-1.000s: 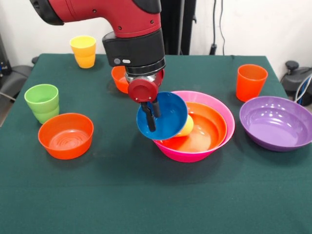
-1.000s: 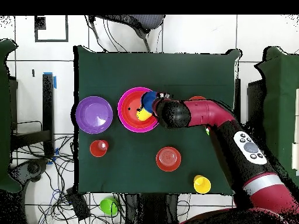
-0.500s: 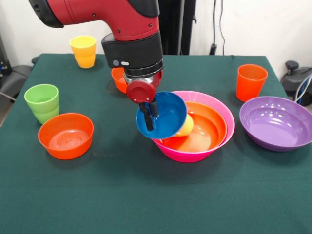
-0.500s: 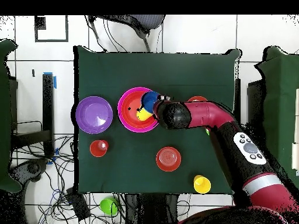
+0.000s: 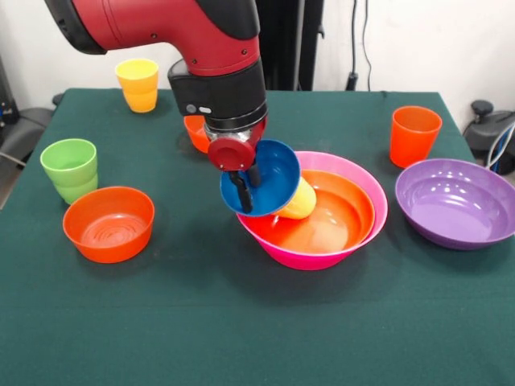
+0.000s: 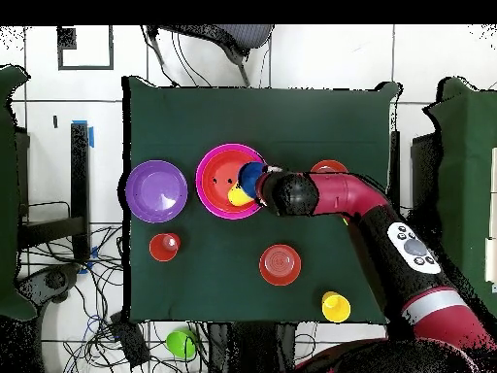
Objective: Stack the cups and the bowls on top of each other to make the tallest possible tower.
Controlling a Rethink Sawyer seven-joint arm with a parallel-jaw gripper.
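Blue plastic is what I see in the pincer (image 5: 242,186): its black fingers are clamped over the rim of the small blue bowl (image 5: 265,175), one inside and one outside, and the bowl hangs tilted on edge with its hollow facing me. A yellow cup (image 5: 297,201) lies on its side just behind the blue bowl, touching it and resting in the large orange bowl (image 5: 338,215), which is nested in the largest pink bowl (image 5: 372,190) near the middle of the green tabletop (image 5: 241,322). To the right the purple bowl (image 5: 457,203) sits apart from that pile, with the orange cup (image 5: 414,134) just beyond it. To the left, a small orange bowl (image 5: 109,223) stands near me, the green cup (image 5: 70,169) just beyond it, and the second yellow cup (image 5: 138,84) at the back. Another small orange bowl (image 5: 193,129) peeks out behind the arm's wrist.
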